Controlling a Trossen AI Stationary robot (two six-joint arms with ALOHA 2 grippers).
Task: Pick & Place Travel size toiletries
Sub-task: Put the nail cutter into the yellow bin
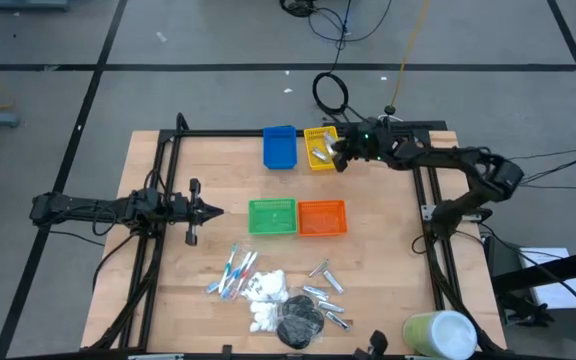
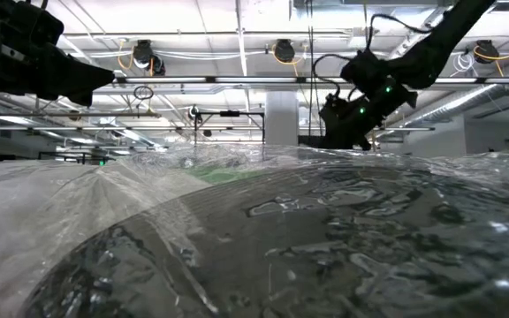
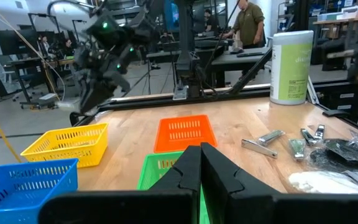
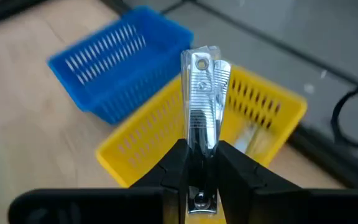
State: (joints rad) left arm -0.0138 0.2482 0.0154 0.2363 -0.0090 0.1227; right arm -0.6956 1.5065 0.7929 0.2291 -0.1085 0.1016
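I had the right gripper [image 4: 202, 163] clamped on 1 wrapped silvery clipper [image 4: 202, 93] above the far yellow bin [image 1: 321, 149], which already held some, the left gripper [image 1: 211, 210] closed and idle, most toiletries [image 1: 278, 296] unsorted near me.

Silvery wrapped nail clipper [image 4: 201, 93] held upright above the yellow bin [image 4: 166, 134].

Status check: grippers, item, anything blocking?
Right gripper shut on nail clipper, over yellow bin. Left gripper shut, idle beside green bin. Drop path clear.

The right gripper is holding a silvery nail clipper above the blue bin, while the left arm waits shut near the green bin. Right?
Not quite: the right gripper holds the nail clipper above the yellow bin, not the blue bin, as the right wrist view shows. The rest stands.
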